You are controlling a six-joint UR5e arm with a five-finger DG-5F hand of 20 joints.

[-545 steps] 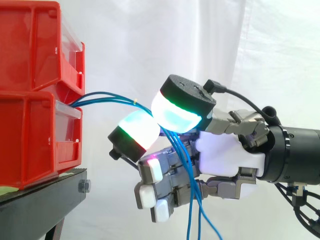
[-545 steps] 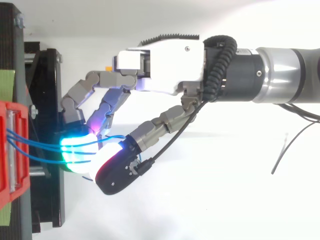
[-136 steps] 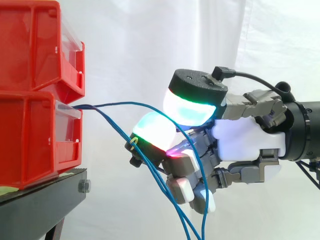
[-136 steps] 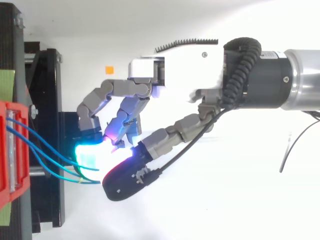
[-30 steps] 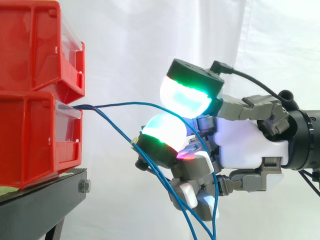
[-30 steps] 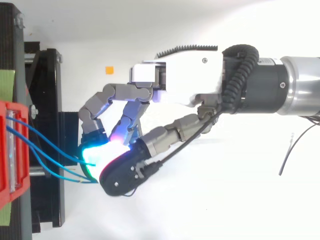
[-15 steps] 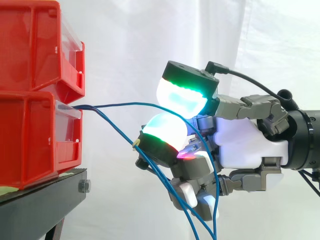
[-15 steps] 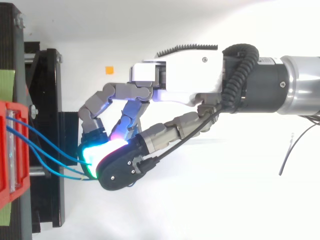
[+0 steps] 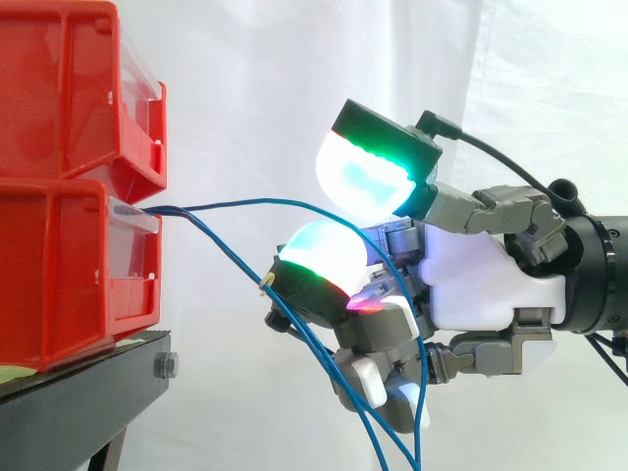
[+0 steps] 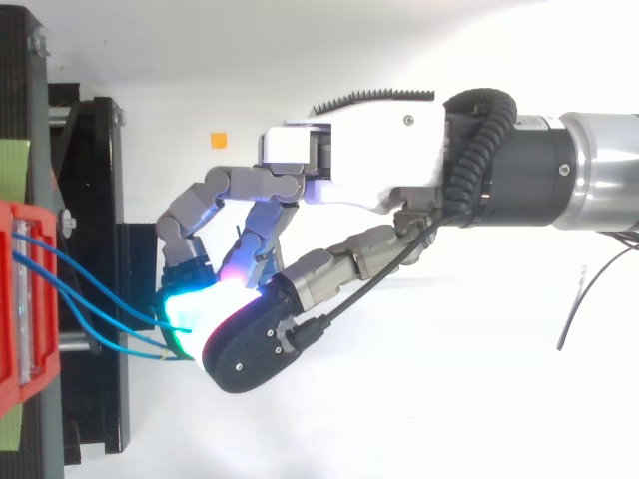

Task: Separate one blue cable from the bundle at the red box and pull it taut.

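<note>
Black stand [image 9: 78, 392], white curtain [image 9: 255, 98], orange marker [image 10: 217, 141]

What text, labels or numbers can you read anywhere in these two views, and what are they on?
No text, number or sign can be read.
Clear label strip on the lower red bin: no print shows on it.
Orange square in the top view: plain, no marking.
Hand: no lettering can be made out on its white shell.

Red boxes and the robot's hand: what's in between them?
Blue cables run from the lower red box to the hand, clearest in the side view.
</note>
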